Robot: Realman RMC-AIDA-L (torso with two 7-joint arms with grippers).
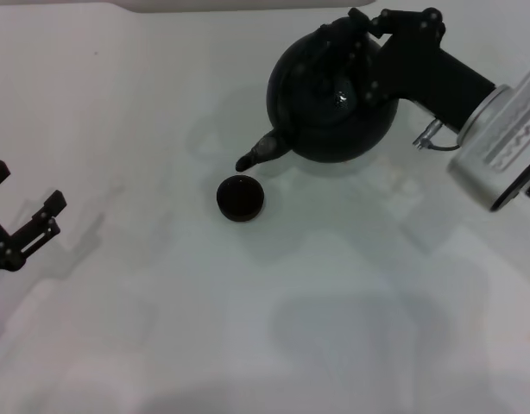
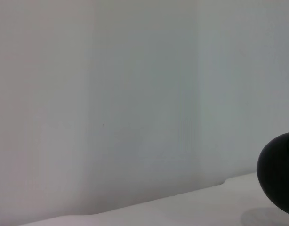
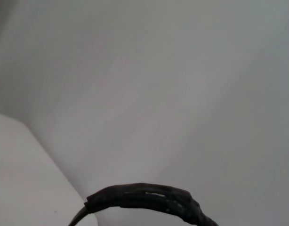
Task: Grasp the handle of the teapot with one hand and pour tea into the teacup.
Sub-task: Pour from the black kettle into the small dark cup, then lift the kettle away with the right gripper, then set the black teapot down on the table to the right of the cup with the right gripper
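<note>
Centrally, above the table [image 1: 144, 328], the teapot [image 1: 330, 103] is held tilted by the right gripper [image 1: 369, 39], closed on the handle [image 3: 149, 200]; its spout hangs just beside the cup [image 1: 240, 197]. The left gripper [image 1: 19, 216] is parked open, well apart.

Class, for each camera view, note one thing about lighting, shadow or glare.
Head view: a small glare spot on the teapot near the right gripper; soft shadows lie under it and the teacup. Left wrist view: a faint shadow under the dark pot. Right wrist view: the handle shows dim highlights.
</note>
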